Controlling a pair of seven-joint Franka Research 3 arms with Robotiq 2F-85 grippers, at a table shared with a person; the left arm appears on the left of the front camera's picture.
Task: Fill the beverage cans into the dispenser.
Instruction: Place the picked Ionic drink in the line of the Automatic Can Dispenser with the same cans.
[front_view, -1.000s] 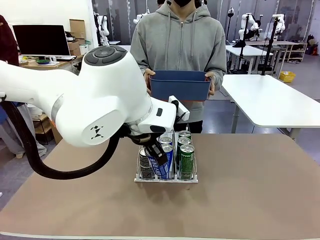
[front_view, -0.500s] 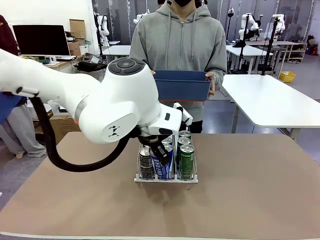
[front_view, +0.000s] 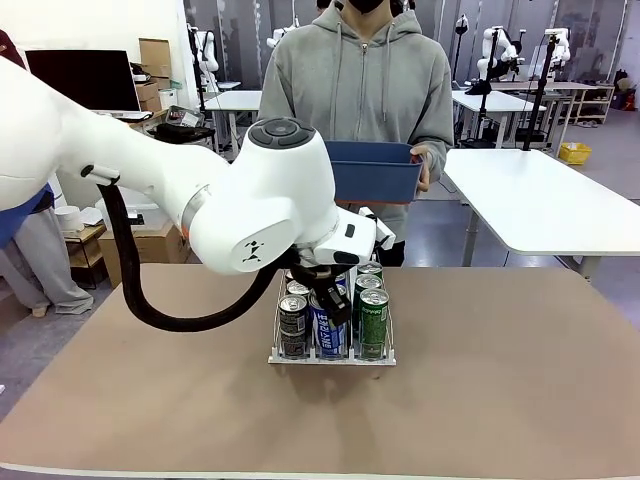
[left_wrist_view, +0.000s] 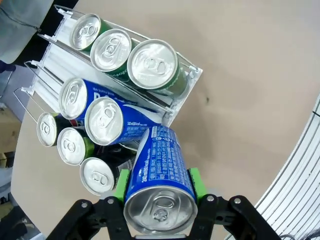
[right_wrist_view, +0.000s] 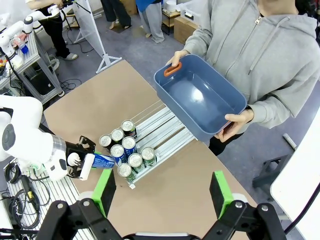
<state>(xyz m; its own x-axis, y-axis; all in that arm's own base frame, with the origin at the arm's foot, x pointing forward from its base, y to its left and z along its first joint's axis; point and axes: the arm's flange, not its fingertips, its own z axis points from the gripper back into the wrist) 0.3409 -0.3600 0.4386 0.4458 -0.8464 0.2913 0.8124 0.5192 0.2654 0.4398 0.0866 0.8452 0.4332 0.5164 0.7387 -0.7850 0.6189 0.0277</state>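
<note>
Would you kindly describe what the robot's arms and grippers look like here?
The left arm is glossy white with rounded joints, a dark grey round cap, a small black logo and a thick black cable looping beneath. The left gripper and right gripper are black with bright green pads.

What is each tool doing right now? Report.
Left tool: shut on a blue can.
Right tool: open, holding nothing.

a clear three-lane dispenser on the brown table holds upright cans: three green ones in one lane, two blue in the middle, three dark-bodied in the other. another blue can sits tilted at the middle lane's front.
</note>
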